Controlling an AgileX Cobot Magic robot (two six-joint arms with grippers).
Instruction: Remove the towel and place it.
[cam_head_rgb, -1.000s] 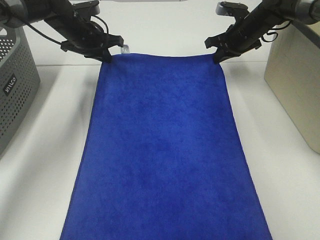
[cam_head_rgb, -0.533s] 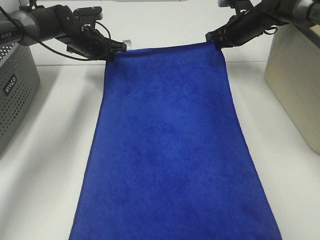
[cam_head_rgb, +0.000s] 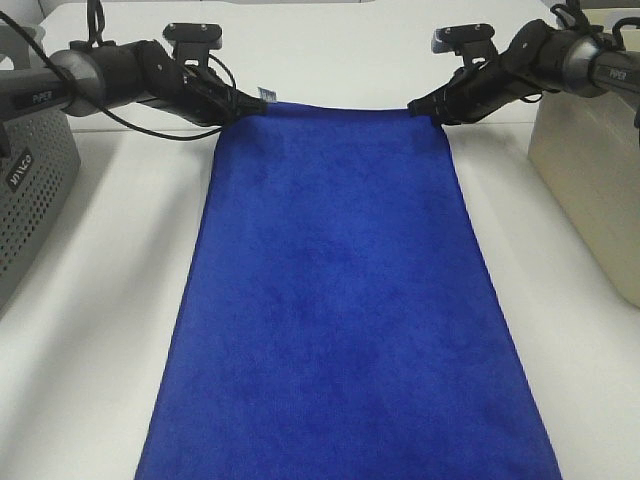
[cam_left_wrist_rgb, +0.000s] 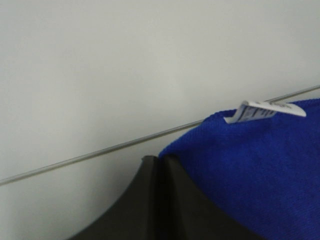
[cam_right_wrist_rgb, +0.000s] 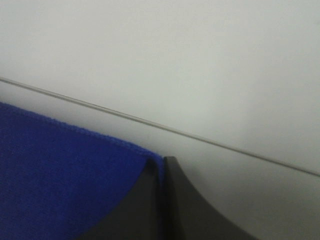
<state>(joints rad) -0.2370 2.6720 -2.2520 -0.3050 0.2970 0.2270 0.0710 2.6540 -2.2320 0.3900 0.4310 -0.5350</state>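
Holding the blue towel (cam_head_rgb: 340, 300) by its two far corners: left pincer (cam_head_rgb: 243, 108) clamped shut on the corner beside the white tag (cam_head_rgb: 266, 94), right pincer (cam_head_rgb: 430, 108) clamped shut on the opposite corner. Spread out along the white bench (cam_head_rgb: 90, 330) between the grey perforated basket (cam_head_rgb: 30, 190) and the beige bin (cam_head_rgb: 590, 170), far edge seemingly raised. Grasp done, by the look of it; carrying off and setting down left to do, destination not evident
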